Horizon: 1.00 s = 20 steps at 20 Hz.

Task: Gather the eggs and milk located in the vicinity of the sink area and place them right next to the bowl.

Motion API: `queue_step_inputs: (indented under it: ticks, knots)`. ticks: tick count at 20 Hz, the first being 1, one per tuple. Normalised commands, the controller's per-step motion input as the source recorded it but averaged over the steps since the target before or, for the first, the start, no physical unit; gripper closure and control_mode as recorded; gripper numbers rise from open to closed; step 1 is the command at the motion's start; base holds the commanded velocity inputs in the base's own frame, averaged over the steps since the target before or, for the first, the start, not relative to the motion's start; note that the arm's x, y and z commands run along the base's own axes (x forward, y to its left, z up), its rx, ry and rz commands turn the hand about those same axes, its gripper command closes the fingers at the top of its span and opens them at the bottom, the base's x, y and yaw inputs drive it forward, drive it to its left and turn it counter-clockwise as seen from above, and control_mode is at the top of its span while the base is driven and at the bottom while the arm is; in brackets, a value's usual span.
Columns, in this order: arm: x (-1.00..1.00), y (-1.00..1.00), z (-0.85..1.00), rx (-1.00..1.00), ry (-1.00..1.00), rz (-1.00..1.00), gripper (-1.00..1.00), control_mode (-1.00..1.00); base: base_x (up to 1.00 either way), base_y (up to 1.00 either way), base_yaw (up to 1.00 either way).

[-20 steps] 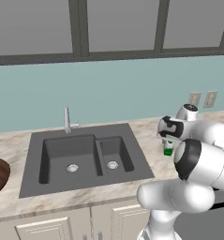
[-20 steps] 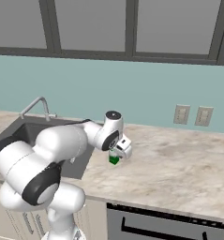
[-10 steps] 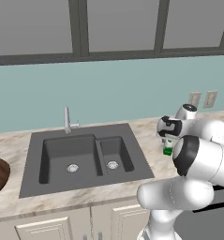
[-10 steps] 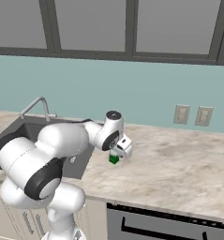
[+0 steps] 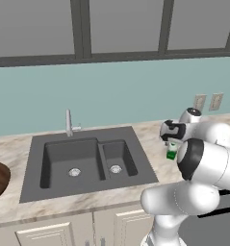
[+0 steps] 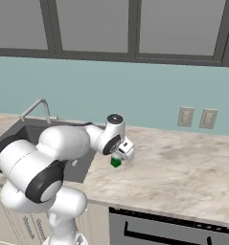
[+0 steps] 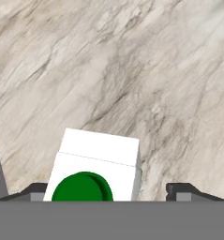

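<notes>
The tool point(image 7: 104, 190) hangs wide open around the milk point(image 7: 97, 171), which stands on the surface point(image 6: 183, 167) right of the sink point(image 5: 87, 161). Closing crooked could tip it.

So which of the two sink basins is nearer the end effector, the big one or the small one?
The small basin, on the right side of the sink; it lies toward the end effector over the milk. The big basin sits by the faucet.

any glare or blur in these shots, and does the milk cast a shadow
Left base view: flat, even light, no glare on the sink. Right base view: sharp, the gripper over the milk. Hand view: milk crisp, no clear shadow on the counter.
</notes>
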Motion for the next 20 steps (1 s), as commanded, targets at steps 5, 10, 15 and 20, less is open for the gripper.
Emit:
queue_step_inputs:
  ticks: [5,10,15,20]
  knots:
    - [-0.01,0.22,-0.20,0.00,-0.04,0.00,1.00,-1.00,0.00,0.00,0.00]
    - [0.00,0.04,-0.03,0.00,0.00,0.00,1.00,-1.00,0.00,0.00,0.00]
    - [-0.19,0.00,0.11,0.00,-0.02,0.00,1.00,-1.00,0.00,0.00,0.00]
    - [-0.57,0.00,0.72,0.00,-0.10,0.06,1.00,-1.00,0.00,0.00,0.00]
